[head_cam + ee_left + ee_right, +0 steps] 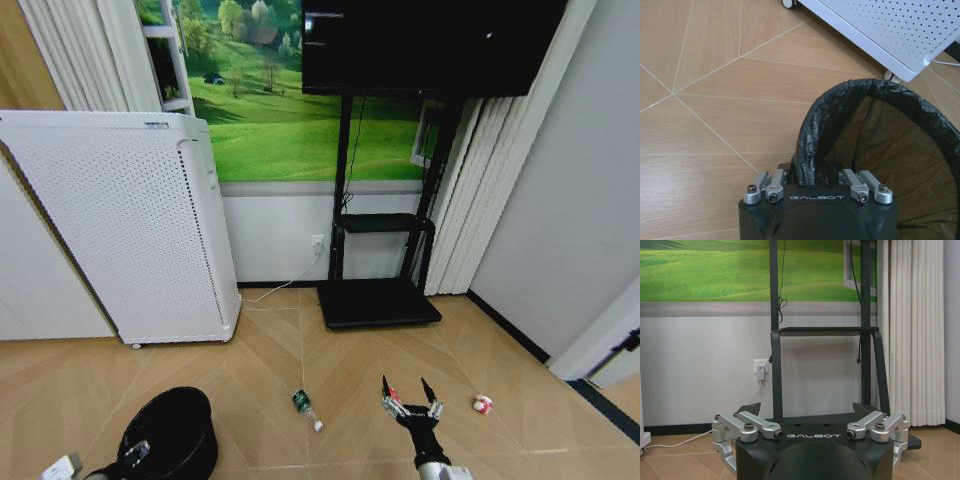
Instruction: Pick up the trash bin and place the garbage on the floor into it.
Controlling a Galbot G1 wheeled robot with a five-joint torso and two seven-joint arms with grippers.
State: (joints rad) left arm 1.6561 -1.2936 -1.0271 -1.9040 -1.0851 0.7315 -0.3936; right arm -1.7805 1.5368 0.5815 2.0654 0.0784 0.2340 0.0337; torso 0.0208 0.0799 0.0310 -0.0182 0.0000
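In the head view, the right hand (411, 394) hovers at 5 o'clock over the floor (350, 360), fingers spread wide and pointing toward the wall. The green-and-white garbage (305, 409) lies just to its left, a red-and-white piece (483, 404) to its right. The trash bin (172, 435) sits at 7 o'clock. In the left wrist view, the left hand (817, 176) is closing on the bin's bag-lined rim; nothing can be seen inside. In the right wrist view, the right hand's released fingers (747, 410) face the TV stand (825, 335).
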